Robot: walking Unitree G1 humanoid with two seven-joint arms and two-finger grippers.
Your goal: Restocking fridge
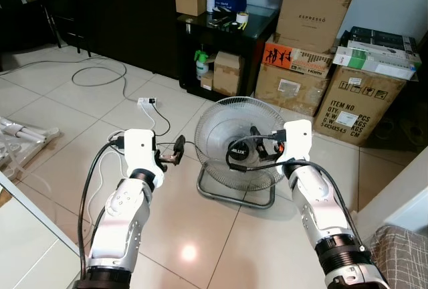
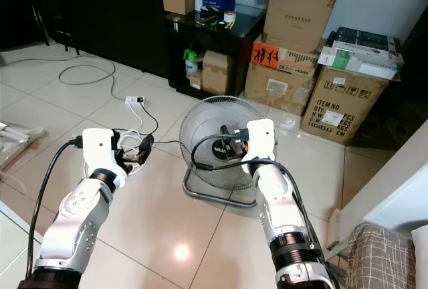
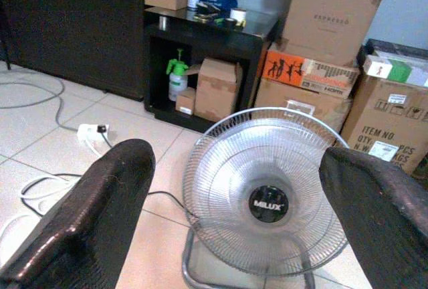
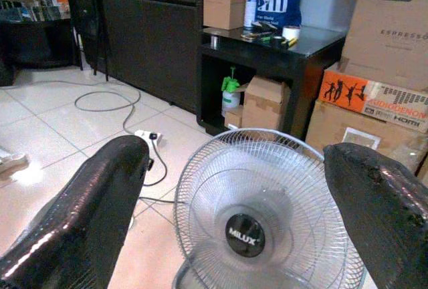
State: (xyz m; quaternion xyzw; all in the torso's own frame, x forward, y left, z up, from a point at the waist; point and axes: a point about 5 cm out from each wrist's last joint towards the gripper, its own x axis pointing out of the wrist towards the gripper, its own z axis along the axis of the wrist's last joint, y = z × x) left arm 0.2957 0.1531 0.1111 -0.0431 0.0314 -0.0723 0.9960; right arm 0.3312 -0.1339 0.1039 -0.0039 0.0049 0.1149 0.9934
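Note:
Both silver arms are raised in front of me over the tiled floor. My left gripper (image 1: 176, 151) is open with nothing between its black fingers (image 3: 100, 215). My right gripper (image 1: 258, 143) is also open and empty, and it sits in front of the hub of a floor fan. In both wrist views the fingers (image 4: 87, 215) stand wide apart and frame that fan (image 3: 267, 188). I see no fridge and no goods to stock.
The metal fan (image 1: 221, 128) stands on the floor just ahead. Behind it are stacked cardboard boxes (image 1: 314, 15) and a black side table (image 1: 251, 38) holding a green spray bottle (image 1: 201, 65). A power strip (image 1: 146, 102) and cables (image 1: 100, 75) lie to the left. A white edge (image 1: 27, 235) sits near left.

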